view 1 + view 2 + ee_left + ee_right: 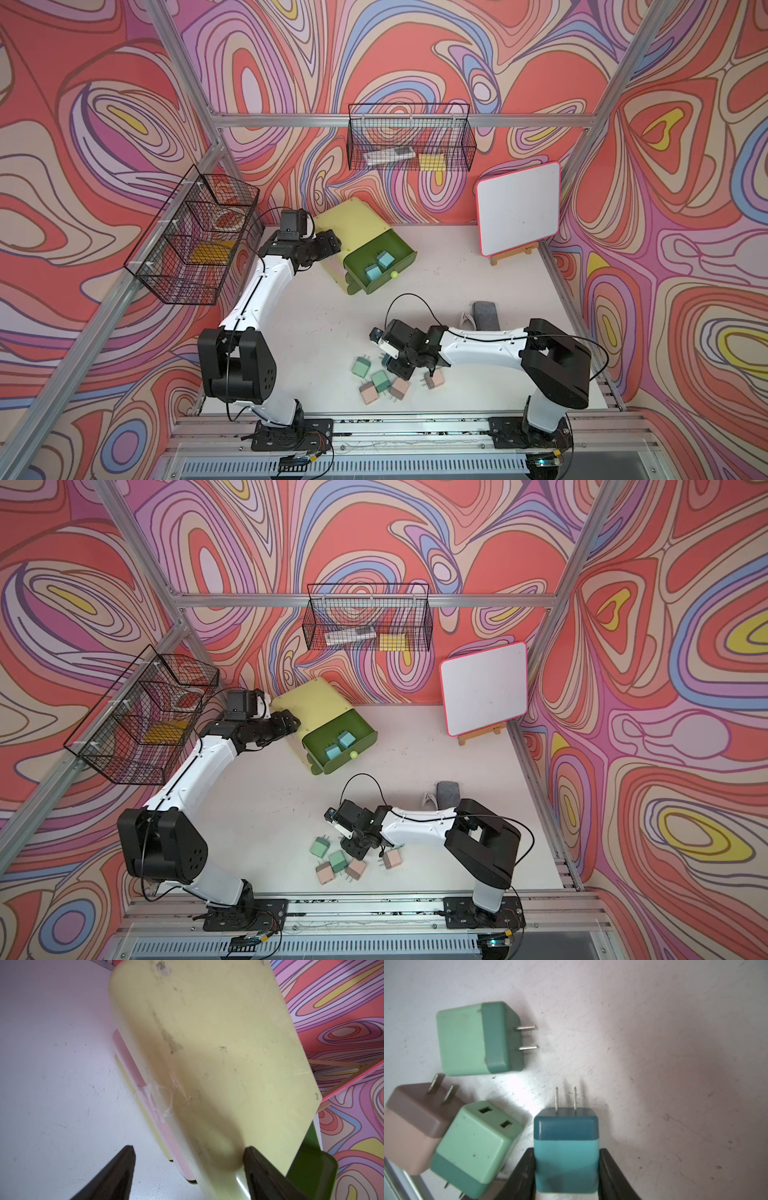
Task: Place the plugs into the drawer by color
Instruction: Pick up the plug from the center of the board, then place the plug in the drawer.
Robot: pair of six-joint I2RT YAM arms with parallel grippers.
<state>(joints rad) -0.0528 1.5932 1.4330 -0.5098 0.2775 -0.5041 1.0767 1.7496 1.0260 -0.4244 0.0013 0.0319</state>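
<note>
Backdrop: swirled pink, red and lilac walls surround a scuffed white table [457,282].
Right gripper [566,1169]: its black fingers [523,1176] press both flanks of a blue plug [566,1147], prongs pointing away from the wrist; it grips that plug low over the table.
Beside that grip: two mint plugs [475,1039] [473,1147] and a pink plug [411,1130] lie close on one flank of the jaws, none touching the held one.
Left gripper [189,1172]: its jaws straddle a rounded edge of the cabinet [353,220], one finger [261,1172] against the shell; whether they truly clamp it I cannot tell.
Drawer: the top drawer [399,245] stands pulled out, well ahead of the right gripper, with two blue plugs [385,259] [372,273] inside.
Risk, slip: the grip sits on the plug's rear half, so a fast swing could likely twist it loose.
Risk, knock: lifting off-line might nudge the nearest mint plug.
Risk, cabinet: if the left arm is only resting, a drop could shove the cabinet.
Hidden: the lower drawers are out of sight, and in both top views the held plug is mostly behind the right wrist.
Unclear: a third mint plug is not to be found.
</note>
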